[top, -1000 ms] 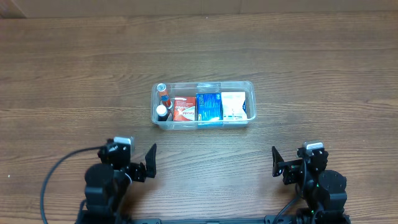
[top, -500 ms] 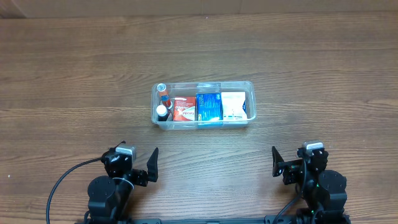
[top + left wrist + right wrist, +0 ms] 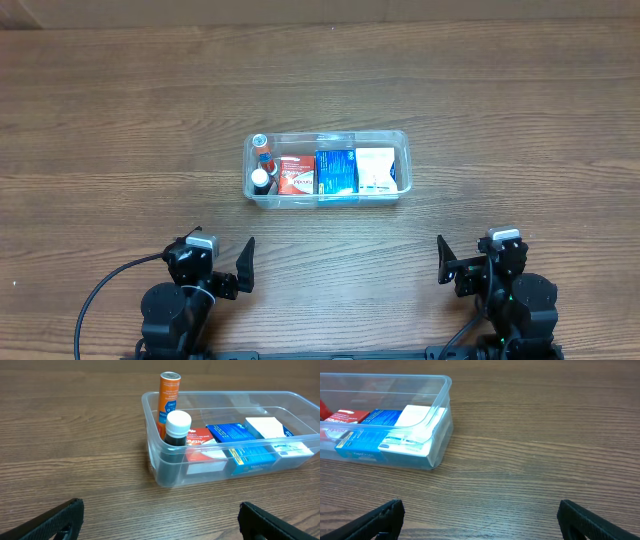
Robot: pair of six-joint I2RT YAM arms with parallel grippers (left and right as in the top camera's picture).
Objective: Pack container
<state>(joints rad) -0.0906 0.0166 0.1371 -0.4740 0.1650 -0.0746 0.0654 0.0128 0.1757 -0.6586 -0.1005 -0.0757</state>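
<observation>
While clear of container [image 3: 159, 467], left gripper [image 3: 160, 522], right gripper [image 3: 480, 520] spread wide, empty.

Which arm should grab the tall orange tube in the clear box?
Likely left. In the clear plastic container, the tall orange tube stands at the left end, facing the open left gripper; the open right gripper faces the other end.

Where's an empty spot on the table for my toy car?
The table is bare left, right and behind the container, and between it and the left claw and right claw. Inside the container is crowded with boxes and bottles.
</observation>
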